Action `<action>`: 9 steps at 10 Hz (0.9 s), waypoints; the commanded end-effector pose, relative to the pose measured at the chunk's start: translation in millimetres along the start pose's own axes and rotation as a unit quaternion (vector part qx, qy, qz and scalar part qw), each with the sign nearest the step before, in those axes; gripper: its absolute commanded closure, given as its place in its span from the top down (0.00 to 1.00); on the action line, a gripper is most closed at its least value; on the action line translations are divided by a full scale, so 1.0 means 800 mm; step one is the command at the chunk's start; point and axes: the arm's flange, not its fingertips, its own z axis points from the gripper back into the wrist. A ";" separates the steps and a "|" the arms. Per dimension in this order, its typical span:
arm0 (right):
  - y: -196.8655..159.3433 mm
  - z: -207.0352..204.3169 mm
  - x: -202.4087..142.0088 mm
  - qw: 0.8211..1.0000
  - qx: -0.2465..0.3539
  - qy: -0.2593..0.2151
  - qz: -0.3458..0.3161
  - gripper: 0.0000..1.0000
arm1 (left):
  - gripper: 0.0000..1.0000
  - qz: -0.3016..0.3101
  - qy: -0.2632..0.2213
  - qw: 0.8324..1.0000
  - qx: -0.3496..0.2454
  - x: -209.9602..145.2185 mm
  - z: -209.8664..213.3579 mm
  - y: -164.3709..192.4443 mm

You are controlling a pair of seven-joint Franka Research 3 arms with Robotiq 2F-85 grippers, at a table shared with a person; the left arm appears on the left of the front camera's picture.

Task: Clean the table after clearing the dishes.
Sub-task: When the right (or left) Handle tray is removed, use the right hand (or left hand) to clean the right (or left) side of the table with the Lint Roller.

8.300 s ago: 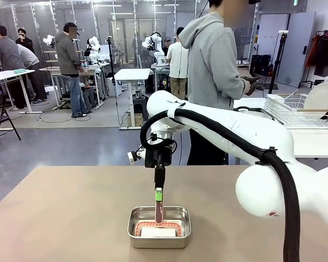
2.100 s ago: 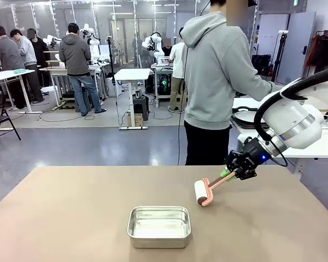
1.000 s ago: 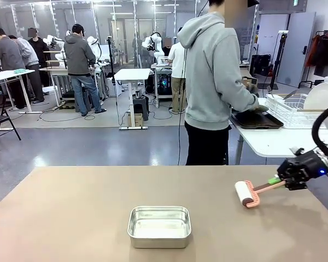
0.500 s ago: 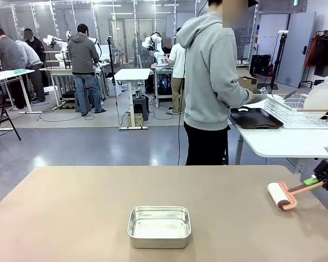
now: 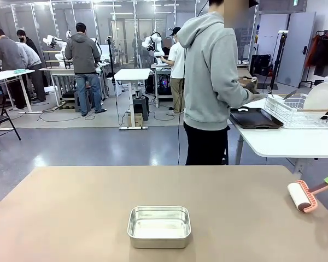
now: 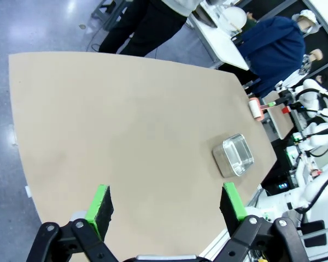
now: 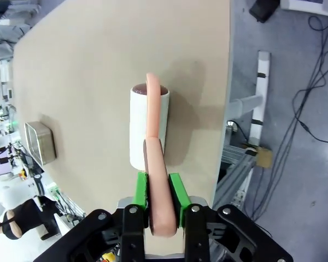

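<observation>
pink-handled white roller [image 7: 149, 123] is squeezed tight in the right gripper [image 7: 158, 188], maybe touching the tan table [image 5: 71, 218] to clean it; left gripper [image 6: 164, 204] hangs wide open.

Left gripper [image 6: 164, 210]: black linkage w/ silver screws, green pads. Right gripper [image 7: 158, 194]: same black body, green pads. Person [image 5: 210, 82]: grey hoodie, black trousers.

The table [image 5: 87, 218] bears a steel pan [image 5: 159, 226] (near its middle).

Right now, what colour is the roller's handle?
Salmon pink handle on the white cylindrical roller; clearest in the right wrist view.
</observation>
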 end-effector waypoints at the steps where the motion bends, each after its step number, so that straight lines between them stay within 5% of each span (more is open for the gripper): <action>1: 0.025 0.000 -0.043 0.999 -0.041 0.005 0.011 0.22 | 1.00 0.001 0.003 1.000 -0.003 -0.004 0.005 -0.005; 8: 0.155 0.040 -0.058 0.995 -0.090 -0.005 0.037 0.22 | 1.00 0.001 0.003 1.000 -0.003 -0.004 0.005 -0.005; 9: 0.118 0.056 -0.050 0.997 -0.052 -0.007 0.058 0.22 | 1.00 0.001 0.003 1.000 -0.003 -0.004 0.005 -0.005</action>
